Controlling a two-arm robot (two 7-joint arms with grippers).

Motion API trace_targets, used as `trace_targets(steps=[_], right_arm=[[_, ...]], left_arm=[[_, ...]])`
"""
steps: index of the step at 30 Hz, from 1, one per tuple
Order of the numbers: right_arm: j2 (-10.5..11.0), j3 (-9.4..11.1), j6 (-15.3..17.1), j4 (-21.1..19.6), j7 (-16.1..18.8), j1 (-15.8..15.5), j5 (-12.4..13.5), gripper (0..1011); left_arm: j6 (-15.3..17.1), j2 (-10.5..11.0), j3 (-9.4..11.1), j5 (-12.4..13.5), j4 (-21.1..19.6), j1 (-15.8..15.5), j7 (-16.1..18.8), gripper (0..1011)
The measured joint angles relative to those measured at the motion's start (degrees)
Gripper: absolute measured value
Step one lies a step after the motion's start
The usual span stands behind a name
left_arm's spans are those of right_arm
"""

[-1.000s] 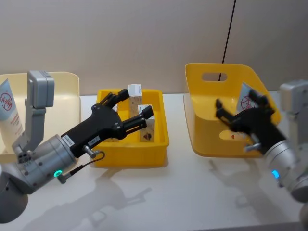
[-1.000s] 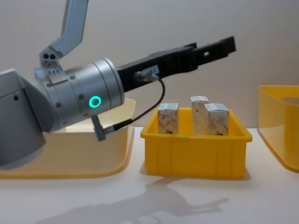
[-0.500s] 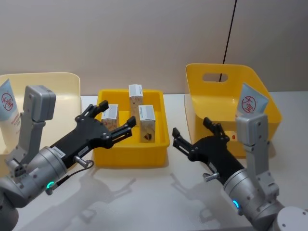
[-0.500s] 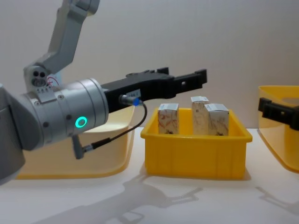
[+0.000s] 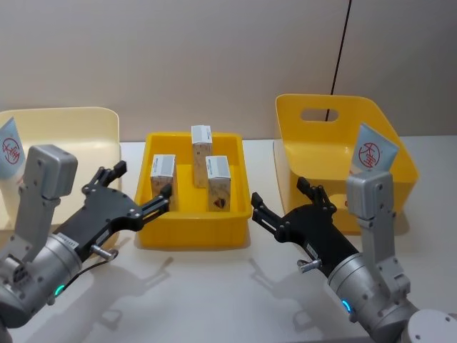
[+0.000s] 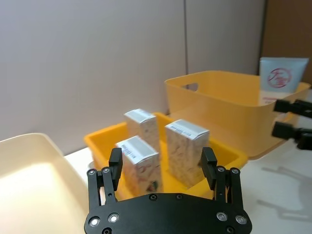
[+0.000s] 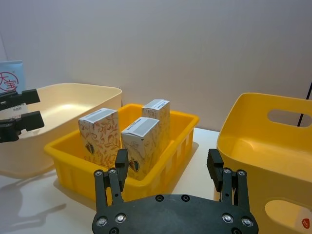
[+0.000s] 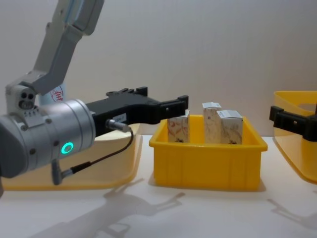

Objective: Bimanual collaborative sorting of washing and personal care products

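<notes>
the left gripper [image 5: 141, 184] and right gripper [image 5: 282, 200], both spread wide and empty, sit by the tray [image 5: 193, 234] (three cartons [image 5: 218, 179] stand inside).

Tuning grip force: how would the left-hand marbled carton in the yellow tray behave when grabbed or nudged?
The white-topped, marbled-print cardboard carton looks like thin card: probably light, and crushable if squeezed hard. Standing tall and free on a narrow base, it would likely tip if nudged. Its flat sides should suit the open left claw.

head looks down, chest sits level, wrists face forward; all share yellow tray [image 5: 194, 232].
</notes>
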Motion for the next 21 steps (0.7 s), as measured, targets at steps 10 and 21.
trace_targets(steps=[10,21], right_arm=[[0.0,0.0,0.0,0.0,0.0,0.0,0.0,1001],[0.0,0.0,0.0,0.0,0.0,0.1,0.0,1001]], left_arm=[[0.4,1.9,-0.2,5.0,-2.9,2.8,7.9,1000],[0.8,3.6,-0.3,9.4,-5.4,5.3,15.0,1000]])
